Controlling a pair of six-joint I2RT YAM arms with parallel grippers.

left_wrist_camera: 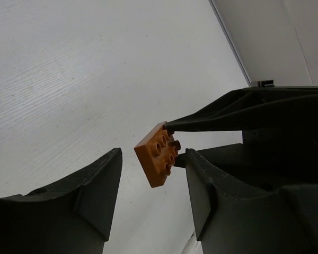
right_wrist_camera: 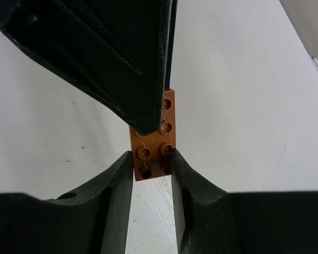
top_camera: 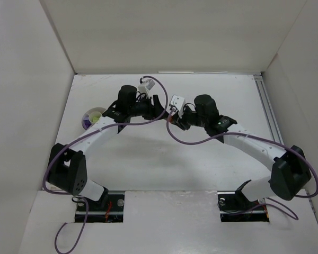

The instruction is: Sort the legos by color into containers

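An orange-brown lego plate (right_wrist_camera: 153,142) is pinched at its sides between the fingers of my right gripper (right_wrist_camera: 151,159), held above the table. In the left wrist view the same plate (left_wrist_camera: 158,153) hangs tilted between the spread fingers of my left gripper (left_wrist_camera: 152,157), which is open and does not grip it; the right gripper's fingers (left_wrist_camera: 212,119) reach in from the right. One left finger (right_wrist_camera: 122,69) covers the plate's far end. In the top view both grippers meet mid-table, left (top_camera: 156,108) and right (top_camera: 173,117). A round translucent cup (top_camera: 92,117) holds purple and pale green bricks.
White walls enclose the table on the left, back and right. A metal rail (top_camera: 267,108) runs along the right edge. Purple cables loop over both arms. No other loose bricks show in these views.
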